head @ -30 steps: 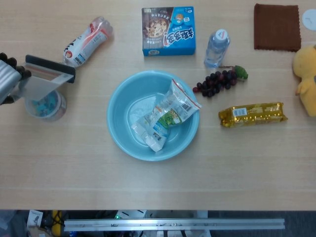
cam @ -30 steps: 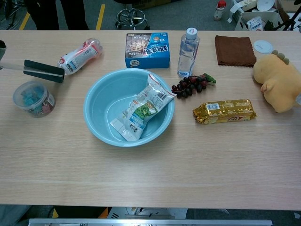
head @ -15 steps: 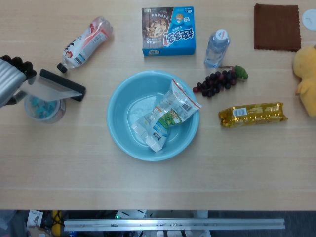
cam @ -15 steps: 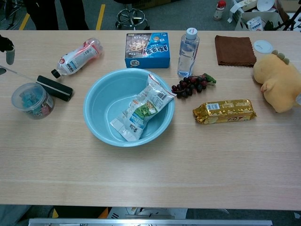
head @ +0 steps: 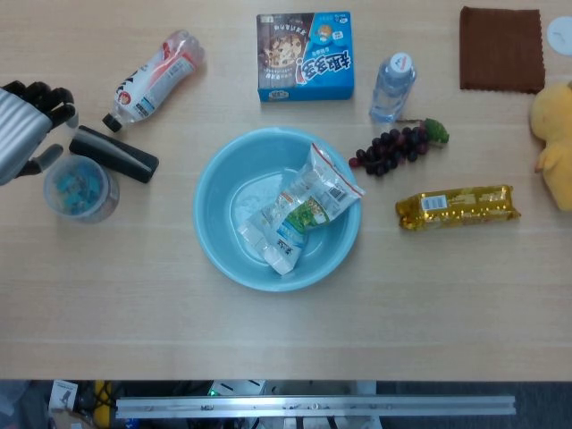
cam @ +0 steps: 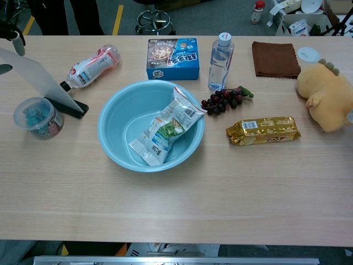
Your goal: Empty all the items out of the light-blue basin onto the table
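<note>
Head view inspection: snack pouch remains in basin, left hand at table edge

Head view shows the light-blue basin (head: 278, 209) at the middle of the table with one snack pouch (head: 299, 210) inside, leaning up the right-hand wall. The pouch's sealed top stands just above the rim; its lower end lies toward the basin floor. It must come out, so I judge the task unfinished.

Your left hand (head: 27, 125) sits at the far left edge, above the lidded plastic tub (head: 80, 188). A flat pale sheet with a black bar (head: 114, 153) along its lower end leans from that hand down to the table in the chest view. The fingers are spread and have let the sheet go. Your right hand appears in neither view.

Handling assessment, as judgement only: the pouch looks like a thin film bag, light, crinkly and probably slick. It will buckle under a squeeze. Take the pouch at the raised sealed edge near the rim, where the film is doubled and stiffer. Pinch across that seam, not the puffed body.

The basin itself looks like light plastic and may shift if a pouch drags on its wall. The grapes (head: 391, 148) lie just beside its right rim, so place the pouch on bare table elsewhere.
</note>
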